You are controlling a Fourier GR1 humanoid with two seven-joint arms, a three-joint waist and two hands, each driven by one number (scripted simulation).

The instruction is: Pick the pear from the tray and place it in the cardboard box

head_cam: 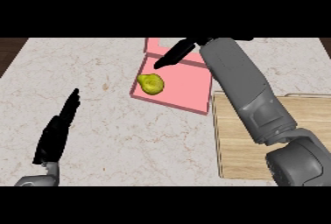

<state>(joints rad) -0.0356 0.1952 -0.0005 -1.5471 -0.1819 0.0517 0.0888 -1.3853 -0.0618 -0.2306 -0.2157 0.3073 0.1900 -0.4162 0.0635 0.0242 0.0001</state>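
Two black hands are shown in the head view, which looks steeply down on a pale, marbled surface (116, 131).

The right hand (176, 53) is seen near the top of the picture, over the far part of a pink box (184, 89). It is carried by a grey forearm (239, 83) that crosses the view from the lower right corner. Its fingers (165, 61) are stretched out straight and pointed down and to the left, toward the pear (150, 83). Nothing is held in them. The fingertips are just beside the pear's far edge; whether it is touched cannot be told.

The pear, yellow-green and lumpy, is lying in the pink box, close to the box's left edge. The pink box is laid flat on the surface, slightly turned, in the upper middle of the view.

A light brown wooden tray is placed to the right of the pink box. Its far left corner is just beside the pink box's near right corner. Much of the tray is covered by the forearm.

The left hand (57, 131) is seen at the lower left, over bare surface and well apart from the pink box. Its fingers are held straight and together, pointed up the picture, and nothing is held by them.
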